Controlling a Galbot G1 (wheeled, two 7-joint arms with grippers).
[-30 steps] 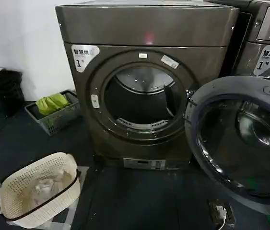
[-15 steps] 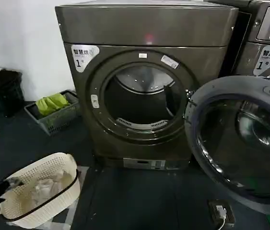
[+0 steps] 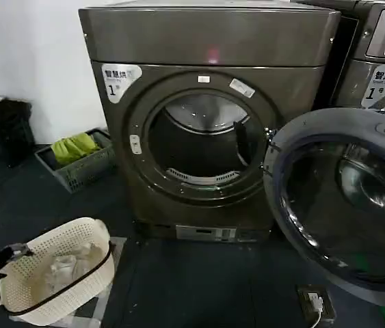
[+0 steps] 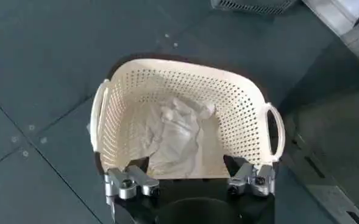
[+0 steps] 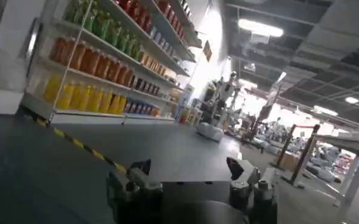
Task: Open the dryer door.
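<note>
In the head view, the dryer is standing on a dark floor against a white wall. It is a big box of bronze-grey metal with a small pink light on its plain top panel and a white sticker marked "1" at the upper left corner of its front. The dryer door is hanging wide open at the right side of the dryer, showing its grey plastic inner face around dark domed glass, and the round drum opening is lying bare. A second machine is standing just beside the dryer on the right. A grey crate with green cloth is sitting on the floor near the wall, to the left of the dryer. A cream perforated laundry basket is resting near the bottom left corner, and the left gripper is hanging just beside its rim.

In the left wrist view, the left gripper is spreading its fingers apart with nothing between them, above the basket, which is holding white cloth.

In the right wrist view, the right gripper is also standing released, holding nothing, and is facing a shop-like room with shelves of bottles.
</note>
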